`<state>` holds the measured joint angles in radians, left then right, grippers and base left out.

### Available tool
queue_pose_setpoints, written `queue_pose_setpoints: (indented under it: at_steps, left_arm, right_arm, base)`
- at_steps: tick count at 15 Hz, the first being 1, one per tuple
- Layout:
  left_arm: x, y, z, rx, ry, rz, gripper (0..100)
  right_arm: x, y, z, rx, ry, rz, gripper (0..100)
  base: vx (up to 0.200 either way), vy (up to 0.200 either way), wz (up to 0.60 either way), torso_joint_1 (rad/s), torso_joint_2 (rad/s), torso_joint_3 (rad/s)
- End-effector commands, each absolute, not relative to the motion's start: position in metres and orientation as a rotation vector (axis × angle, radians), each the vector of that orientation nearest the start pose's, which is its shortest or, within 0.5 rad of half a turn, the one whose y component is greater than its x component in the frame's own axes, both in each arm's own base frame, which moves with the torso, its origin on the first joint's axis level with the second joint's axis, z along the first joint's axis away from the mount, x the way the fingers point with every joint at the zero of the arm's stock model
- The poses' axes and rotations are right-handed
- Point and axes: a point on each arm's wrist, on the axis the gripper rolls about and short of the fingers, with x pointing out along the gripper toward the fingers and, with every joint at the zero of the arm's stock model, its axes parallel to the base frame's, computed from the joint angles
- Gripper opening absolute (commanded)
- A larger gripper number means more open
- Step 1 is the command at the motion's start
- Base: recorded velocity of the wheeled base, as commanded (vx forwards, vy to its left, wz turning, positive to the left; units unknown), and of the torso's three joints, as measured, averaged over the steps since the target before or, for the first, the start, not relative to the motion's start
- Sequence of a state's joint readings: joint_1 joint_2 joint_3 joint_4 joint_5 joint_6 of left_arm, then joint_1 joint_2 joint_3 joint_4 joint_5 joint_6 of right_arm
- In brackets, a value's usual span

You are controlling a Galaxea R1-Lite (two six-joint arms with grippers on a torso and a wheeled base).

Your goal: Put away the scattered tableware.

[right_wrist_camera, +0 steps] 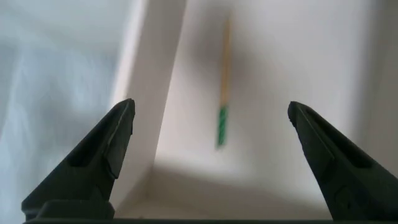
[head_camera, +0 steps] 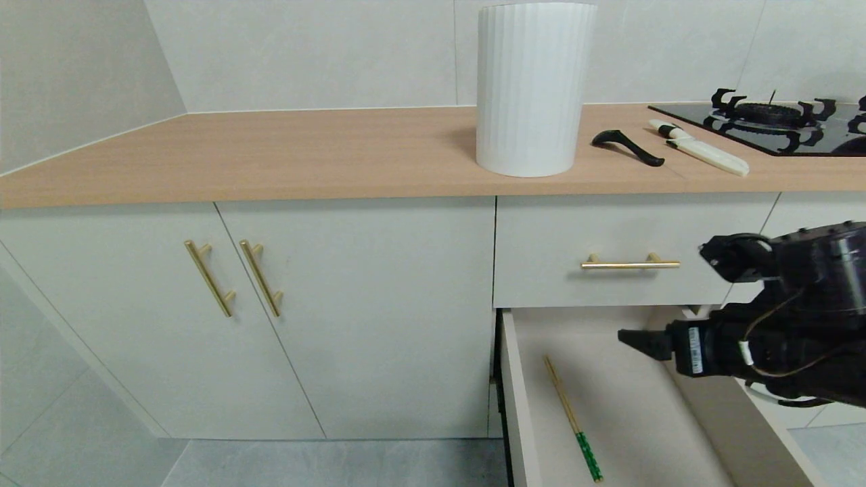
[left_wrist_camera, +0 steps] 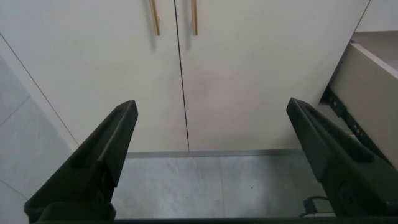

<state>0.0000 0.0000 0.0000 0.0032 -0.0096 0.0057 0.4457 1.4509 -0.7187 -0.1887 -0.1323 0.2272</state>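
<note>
A pair of wooden chopsticks [head_camera: 572, 417] with green ends lies inside the open drawer [head_camera: 517, 406] under the counter; the right wrist view shows the chopsticks [right_wrist_camera: 222, 93] on the drawer floor. My right gripper [head_camera: 626, 336] hangs open over the drawer's right part, nothing between its fingers [right_wrist_camera: 102, 158]. On the countertop lie a black-handled utensil [head_camera: 628, 147] and a white knife [head_camera: 700, 150] with a black band. My left gripper [left_wrist_camera: 211, 124] is open, low in front of the cabinet doors [left_wrist_camera: 180, 68], above the floor.
A tall white ribbed canister [head_camera: 530, 88] stands on the wooden countertop [head_camera: 270, 152]. A black gas hob [head_camera: 771, 122] sits at the counter's right end. A shut drawer with a brass handle [head_camera: 630, 264] is above the open one. Two cabinet doors with brass handles [head_camera: 233, 277] are at the left.
</note>
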Motion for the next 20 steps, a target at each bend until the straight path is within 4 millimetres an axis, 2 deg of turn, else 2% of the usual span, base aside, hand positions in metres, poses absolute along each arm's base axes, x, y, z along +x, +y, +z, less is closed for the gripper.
queue_pose_setpoints:
  at_steps: [1, 6, 11, 15, 20]
  left_arm:
    - [-0.023, 0.000, 0.075, 0.006, 0.003, -0.009, 100]
    - [-0.023, 0.000, 0.075, 0.006, 0.003, -0.011, 100]
    - [-0.023, 0.000, 0.075, 0.006, 0.003, -0.011, 100]
    - [-0.023, 0.000, 0.075, 0.006, 0.003, -0.009, 100]
    - [-0.023, 0.000, 0.075, 0.006, 0.003, -0.009, 100]
  right_arm:
    - [0.191, 0.076, 0.216, 0.094, 0.388, 0.213, 100]
    - [0.193, 0.071, 0.219, 0.086, 0.352, 0.196, 100]
    - [0.195, 0.069, 0.214, 0.051, 0.367, 0.174, 100]
    - [0.196, 0.069, 0.210, 0.030, 0.382, 0.173, 100]
    - [0.196, 0.069, 0.209, 0.029, 0.385, 0.172, 100]
  base:
    - [0.000, 0.000, 0.00, 0.000, 0.00, 0.000]
    - [0.000, 0.000, 0.00, 0.000, 0.00, 0.000]
    - [0.000, 0.000, 0.00, 0.000, 0.00, 0.000]
    - [0.000, 0.000, 0.00, 0.078, -0.24, -0.250]
    - [0.000, 0.000, 0.00, 0.138, -0.50, -0.310]
